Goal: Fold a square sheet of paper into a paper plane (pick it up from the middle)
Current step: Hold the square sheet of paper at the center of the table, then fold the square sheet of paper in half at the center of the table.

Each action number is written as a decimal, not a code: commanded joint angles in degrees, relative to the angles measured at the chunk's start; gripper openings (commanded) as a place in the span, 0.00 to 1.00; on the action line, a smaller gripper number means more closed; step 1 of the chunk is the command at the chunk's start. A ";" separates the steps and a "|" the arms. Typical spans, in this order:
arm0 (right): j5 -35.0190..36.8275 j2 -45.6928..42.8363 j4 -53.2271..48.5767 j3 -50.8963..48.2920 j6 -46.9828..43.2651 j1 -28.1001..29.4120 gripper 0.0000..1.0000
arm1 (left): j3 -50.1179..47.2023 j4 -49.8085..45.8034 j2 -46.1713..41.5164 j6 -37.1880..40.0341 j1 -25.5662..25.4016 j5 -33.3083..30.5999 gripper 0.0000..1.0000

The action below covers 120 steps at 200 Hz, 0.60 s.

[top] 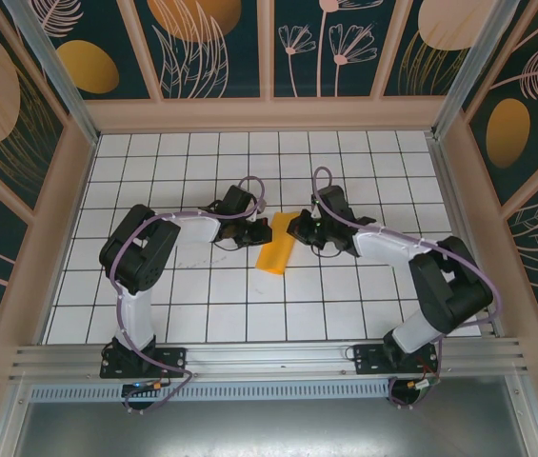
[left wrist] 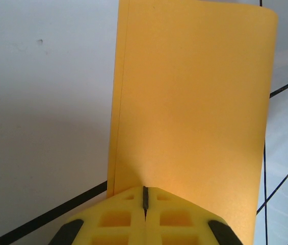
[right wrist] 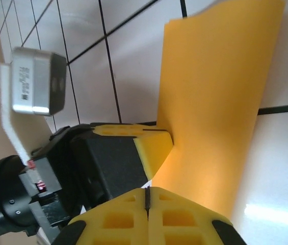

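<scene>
So, the left tool (top: 252, 231) is clenched, pads pressed flat together, with the edge of the square sheet of paper (top: 276, 252) pinched at their tips. In its wrist view the sheet (left wrist: 194, 102) runs straight ahead of the tool, folded over with a doubled edge on the left. From above, the sheet sits right between both tools, slanting back toward the arm bases over the gridded tabletop (top: 154, 286). The right tool (top: 299, 231) is clamped on the sheet's other side, tips close to the left tool's.

Top view high over the table (top: 249, 314), angled forward, both wrist views close, sharing the paper (left wrist: 194, 102)
</scene>
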 commanded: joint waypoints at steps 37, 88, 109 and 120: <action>-6.94 4.59 8.93 -2.45 1.73 0.24 0.00 | -1.57 -2.49 2.39 1.49 -0.27 -1.36 0.00; -5.61 6.53 8.57 -4.21 0.60 -0.02 0.00 | -1.48 -2.66 2.49 1.71 -0.32 -1.47 0.00; -5.68 7.08 9.09 -5.88 0.18 0.00 0.00 | -1.48 -2.75 2.50 1.79 -0.30 -1.45 0.00; -5.60 7.10 9.75 -6.95 -0.19 -0.02 0.00 | -1.48 -2.75 2.50 1.88 -0.31 -1.55 0.00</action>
